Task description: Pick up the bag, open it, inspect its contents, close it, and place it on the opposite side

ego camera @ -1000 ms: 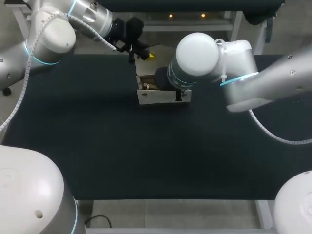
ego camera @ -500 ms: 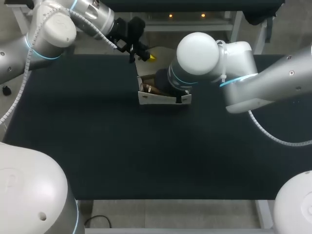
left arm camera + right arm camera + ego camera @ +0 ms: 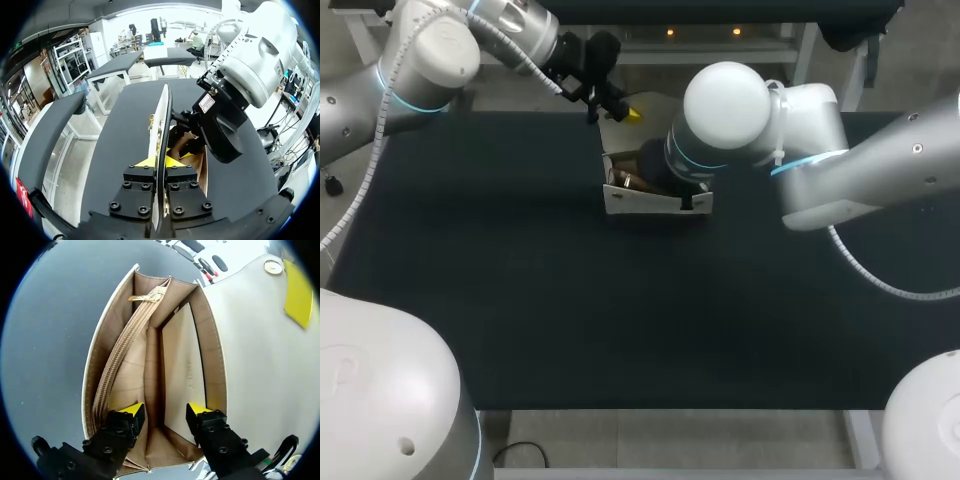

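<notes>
Left fingers [image 3: 632, 115] drawn back with flap [image 3: 160, 120], boxy cream bag [image 3: 650, 202] gaping

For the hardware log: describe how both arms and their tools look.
The left arm and right arm are silver-white tubes with cyan joint rings and white ribbed cables. The left tool and right tool are black bolted blocks with yellow tips.

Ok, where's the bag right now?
In the head view the bag stands open at the far middle of the table, its flap pinched by the left gripper; the right wrist view shows the right gripper open over its mouth.
</notes>
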{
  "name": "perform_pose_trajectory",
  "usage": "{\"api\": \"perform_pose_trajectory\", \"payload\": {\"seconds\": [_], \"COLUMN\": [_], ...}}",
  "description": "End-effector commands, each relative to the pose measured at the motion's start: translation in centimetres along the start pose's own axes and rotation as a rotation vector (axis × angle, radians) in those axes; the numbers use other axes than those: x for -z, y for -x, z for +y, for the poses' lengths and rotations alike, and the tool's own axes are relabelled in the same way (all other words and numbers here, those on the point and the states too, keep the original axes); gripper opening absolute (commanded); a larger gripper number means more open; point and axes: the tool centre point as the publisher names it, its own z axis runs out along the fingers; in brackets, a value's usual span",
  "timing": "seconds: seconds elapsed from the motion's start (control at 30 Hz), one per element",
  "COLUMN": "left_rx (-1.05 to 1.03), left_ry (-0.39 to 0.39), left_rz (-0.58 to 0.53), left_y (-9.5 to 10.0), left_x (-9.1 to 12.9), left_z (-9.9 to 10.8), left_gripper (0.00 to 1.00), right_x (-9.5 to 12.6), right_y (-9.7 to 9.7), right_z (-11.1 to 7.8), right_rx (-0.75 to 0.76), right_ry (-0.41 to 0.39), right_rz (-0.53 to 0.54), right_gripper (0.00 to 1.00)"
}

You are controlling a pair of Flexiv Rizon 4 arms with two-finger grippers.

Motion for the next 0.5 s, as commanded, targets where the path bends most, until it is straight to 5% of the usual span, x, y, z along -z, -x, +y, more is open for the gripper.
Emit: {"api": "perform_pose_trajectory", "payload": {"seconds": [0.03,0.5], "left_rx": [0.0,-0.002], "left_ry": [0.001,0.003], "left_rz": [-0.002,-0.001], "left_y": [-0.06,-0.1], "left_x": [-0.07,-0.16], "left_z": [0.02,0.01], "left_gripper": [0.0,0.0], "right_x": [-0.02,0.01], "right_y": [0.08,0.16], "right_z": [0.06,0.13], "right_rx": [0.0,-0.002], "right_ry": [-0.002,-0.003], "right_rz": [-0.002,-0.007], "right_gripper": [1.0,1.0]}}
